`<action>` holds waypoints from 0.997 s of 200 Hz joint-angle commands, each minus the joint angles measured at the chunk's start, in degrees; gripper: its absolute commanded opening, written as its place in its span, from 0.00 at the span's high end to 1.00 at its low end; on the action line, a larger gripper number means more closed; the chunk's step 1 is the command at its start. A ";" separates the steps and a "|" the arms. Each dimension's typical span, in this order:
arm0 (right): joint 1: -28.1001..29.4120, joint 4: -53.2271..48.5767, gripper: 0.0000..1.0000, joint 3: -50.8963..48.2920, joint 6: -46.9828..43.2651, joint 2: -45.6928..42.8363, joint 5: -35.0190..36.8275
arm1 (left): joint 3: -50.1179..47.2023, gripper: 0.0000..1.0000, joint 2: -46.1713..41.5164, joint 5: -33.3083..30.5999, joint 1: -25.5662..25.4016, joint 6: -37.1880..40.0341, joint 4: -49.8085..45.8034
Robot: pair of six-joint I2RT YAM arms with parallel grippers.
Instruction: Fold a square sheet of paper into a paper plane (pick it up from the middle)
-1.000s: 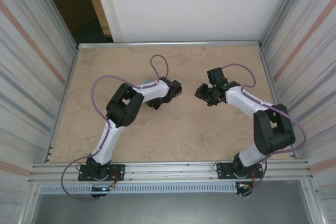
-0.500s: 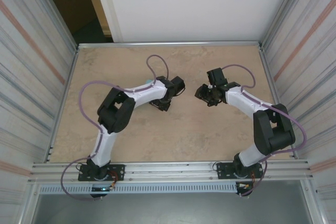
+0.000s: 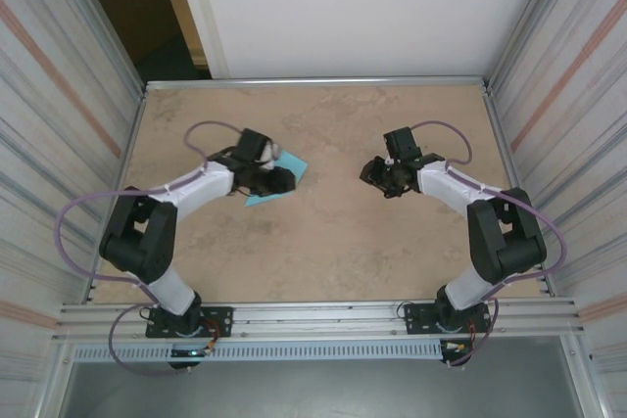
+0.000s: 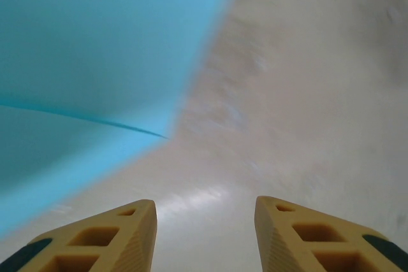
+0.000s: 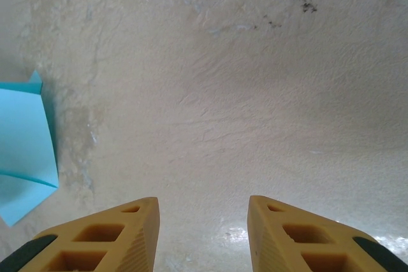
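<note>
The beige, stone-patterned tabletop [image 3: 343, 242] sat inside an enclosure with ribbed metal walls [image 3: 59, 144] at the left and right and a white panel [image 3: 362, 7] behind it. An aluminium rail [image 3: 323, 315] ran along the near edge, where both arm bases were bolted.

The light-blue sheet of paper [image 3: 294, 169] lay flat on the table, left of centre and roughly midway between the near and far edges. It looked partly folded: one corner stuck out toward the right and another toward the near side, and a dark line ran where one layer lay over another (whether crease or free edge, the views did not settle). In the left wrist view the paper [image 4: 95, 42] took up the upper left, blurred by closeness, with that line crossing it. In the right wrist view it [image 5: 22, 138] appeared at the left border, well apart from that arm's fingers.

The left gripper [image 3: 281, 181] hung directly over the paper, covering its middle from above. Its yellow fingers [image 4: 137, 221] stood apart with bare table between them and gripped nothing.

The right gripper [image 3: 370, 175] was over bare table to the right of centre, pointing toward the paper. Its fingers [image 5: 137, 218] were likewise spread and empty, with only the tabletop between them.
</note>
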 commanded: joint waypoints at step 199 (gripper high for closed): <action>7.22 5.39 0.60 1.23 6.21 2.80 -4.47 | 0.21 0.60 12.74 5.44 -9.80 -19.76 11.62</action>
